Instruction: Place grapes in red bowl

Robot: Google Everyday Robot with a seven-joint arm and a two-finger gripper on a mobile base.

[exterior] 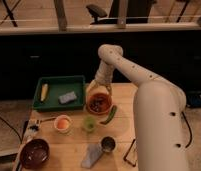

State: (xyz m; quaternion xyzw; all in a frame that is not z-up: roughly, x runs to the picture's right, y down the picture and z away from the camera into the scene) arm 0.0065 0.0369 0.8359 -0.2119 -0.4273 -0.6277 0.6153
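Note:
The red bowl (99, 103) stands on the wooden table (74, 145), right of the green tray. The grapes (97, 104) lie inside it as a dark cluster. My gripper (99, 90) hangs straight above the bowl's far rim at the end of the white arm. Its two fingers are spread apart and hold nothing. The grapes are apart from the fingers.
A green tray (50, 102) at the back left holds a corn cob (44, 91) and a grey sponge (67, 97). A long green pepper (110, 115) lies by the bowl. In front are a small pale bowl (62, 123), a green cup (89, 124), a metal cup (108, 144) and a dark maroon bowl (35, 152).

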